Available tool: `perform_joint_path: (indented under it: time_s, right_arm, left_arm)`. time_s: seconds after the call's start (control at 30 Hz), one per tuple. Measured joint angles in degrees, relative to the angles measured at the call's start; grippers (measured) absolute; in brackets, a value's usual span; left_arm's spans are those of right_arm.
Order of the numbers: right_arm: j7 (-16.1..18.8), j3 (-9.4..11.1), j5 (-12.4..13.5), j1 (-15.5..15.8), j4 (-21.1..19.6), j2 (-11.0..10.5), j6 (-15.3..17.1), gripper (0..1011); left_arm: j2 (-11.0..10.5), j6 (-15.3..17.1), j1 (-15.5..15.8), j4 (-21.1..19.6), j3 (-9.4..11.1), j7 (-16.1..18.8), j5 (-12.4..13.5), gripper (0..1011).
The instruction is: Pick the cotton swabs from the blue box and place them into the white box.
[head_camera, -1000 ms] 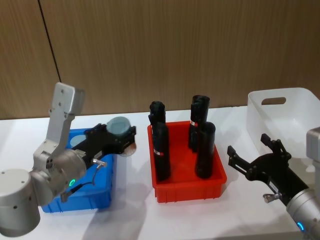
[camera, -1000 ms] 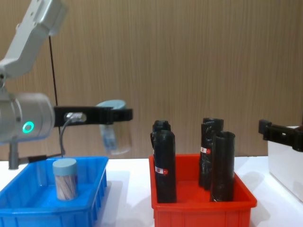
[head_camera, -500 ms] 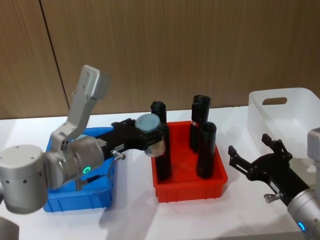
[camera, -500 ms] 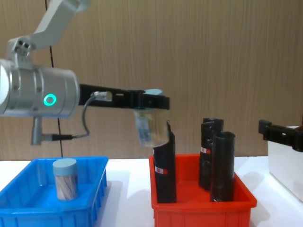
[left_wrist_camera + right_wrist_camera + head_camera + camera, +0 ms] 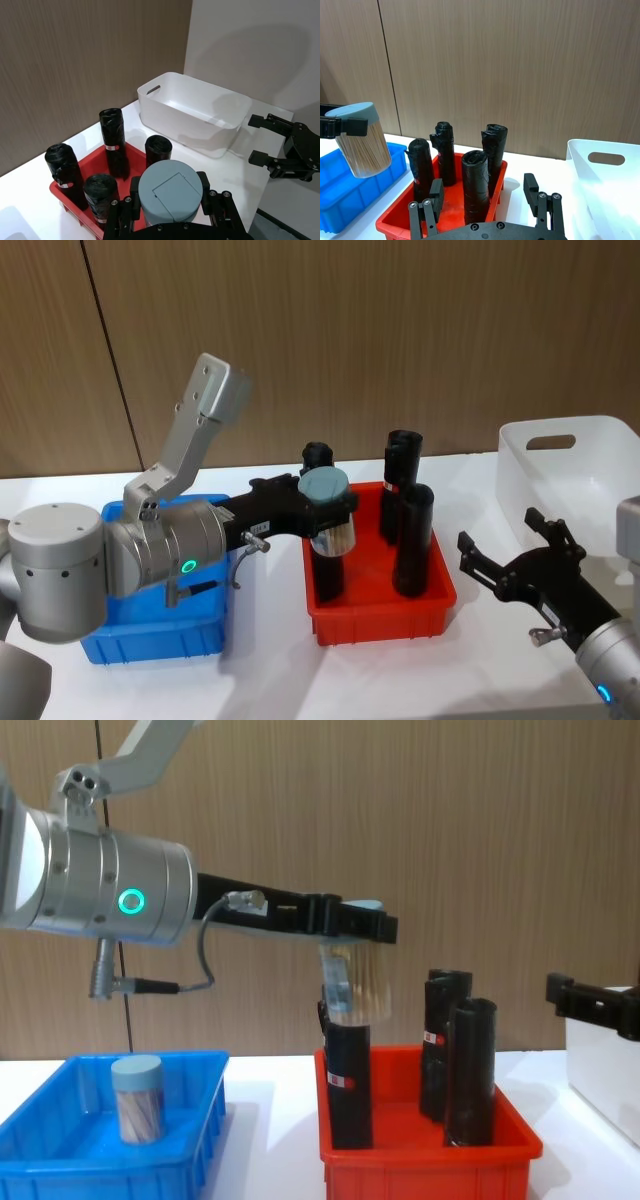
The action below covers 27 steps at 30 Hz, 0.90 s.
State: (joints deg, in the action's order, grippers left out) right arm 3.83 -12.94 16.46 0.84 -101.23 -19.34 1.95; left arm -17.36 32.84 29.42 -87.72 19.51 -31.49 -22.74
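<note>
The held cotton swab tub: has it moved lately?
Yes. The left tool carried the cotton swab tub rightward, from the blue box's edge to above the red bin.

A wall of brown wood-grain panels (image 5: 400, 340) runs behind a smooth white tabletop (image 5: 270, 670), its boards broken by one thin dark vertical seam (image 5: 107, 350) at the left. In the left wrist view the panelling meets a plain pale grey wall (image 5: 280, 30) at a corner, where soft shadows fall across the paint. Even indoor light leaves faint shadows on the table.
</note>
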Motion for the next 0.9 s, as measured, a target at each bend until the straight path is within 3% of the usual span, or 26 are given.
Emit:
perform_joint_path:
  time_s: [0.43,0.9]
  right_arm:
    - [0.3,0.0,0.0,0.0,0.0,0.0,0.0,1002]
    - [5.2,0.2,1.5,-0.5,0.5,-0.3,0.1,1002]
  left_arm:
    - [0.3,1.2,0.8,0.1,0.3,-1.4,0.4,669]
    - [0.4,1.6,1.1,0.2,0.4,-1.9,0.5,669]
